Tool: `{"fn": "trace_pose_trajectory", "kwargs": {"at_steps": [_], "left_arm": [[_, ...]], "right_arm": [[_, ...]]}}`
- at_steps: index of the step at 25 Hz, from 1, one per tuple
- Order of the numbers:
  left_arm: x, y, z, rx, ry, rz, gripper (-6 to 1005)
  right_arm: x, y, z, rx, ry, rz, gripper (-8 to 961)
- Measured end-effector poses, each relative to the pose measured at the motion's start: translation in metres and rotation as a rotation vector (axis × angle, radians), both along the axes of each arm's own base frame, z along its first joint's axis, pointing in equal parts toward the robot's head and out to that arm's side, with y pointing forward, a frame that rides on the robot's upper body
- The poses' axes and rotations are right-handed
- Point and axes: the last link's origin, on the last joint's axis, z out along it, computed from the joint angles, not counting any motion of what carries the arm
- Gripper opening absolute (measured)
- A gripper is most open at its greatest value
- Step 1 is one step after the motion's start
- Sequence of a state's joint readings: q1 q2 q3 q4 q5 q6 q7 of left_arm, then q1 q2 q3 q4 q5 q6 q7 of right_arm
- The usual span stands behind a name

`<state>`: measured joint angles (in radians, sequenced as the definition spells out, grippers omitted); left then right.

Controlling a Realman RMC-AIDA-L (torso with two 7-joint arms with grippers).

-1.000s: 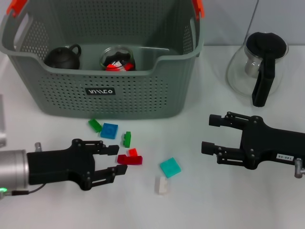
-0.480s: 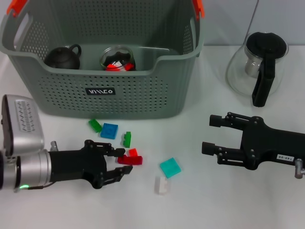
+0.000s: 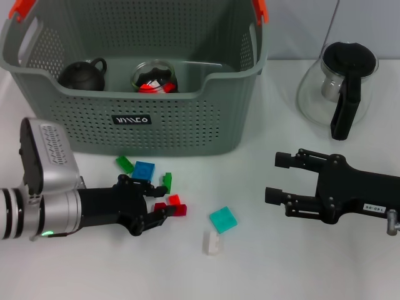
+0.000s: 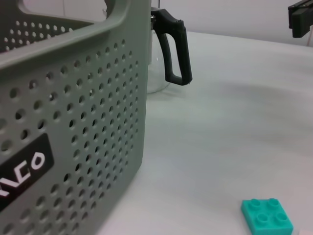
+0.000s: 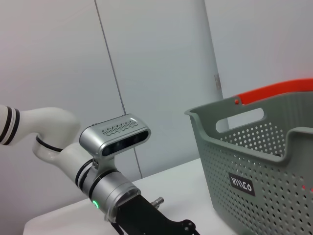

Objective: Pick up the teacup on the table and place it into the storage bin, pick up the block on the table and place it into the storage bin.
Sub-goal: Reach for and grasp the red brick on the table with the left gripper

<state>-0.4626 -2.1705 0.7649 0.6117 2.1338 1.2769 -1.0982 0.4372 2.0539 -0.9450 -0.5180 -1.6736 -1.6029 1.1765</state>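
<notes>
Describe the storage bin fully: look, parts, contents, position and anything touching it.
The storage bin is a large grey plastic basket with perforated walls, cut-out handle slots, an orange carrying handle along its top rim and a small black label with white lettering on its front. It stands upright on the white table. Inside lie a dark teapot-like vessel and a clear round item with red contents. Neither gripper touches it; small blocks lie just before it.

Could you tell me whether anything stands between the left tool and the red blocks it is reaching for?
Nothing visible does. The left tool is open right at the red blocks. The green block and blue block lie beside it toward the storage bin, not in its way.
</notes>
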Motion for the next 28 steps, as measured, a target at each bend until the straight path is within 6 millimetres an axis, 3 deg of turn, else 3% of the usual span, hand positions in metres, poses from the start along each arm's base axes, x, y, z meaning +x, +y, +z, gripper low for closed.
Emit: {"fn": "trace_pose_trajectory", "kwargs": {"at_steps": [28], "left_arm": [[-0.008,-0.010,-0.003,-0.037,0.022,0.012,368]], "right_arm": [[0.002,-0.001,0.002,0.000,-0.003,-0.002,820]]}}
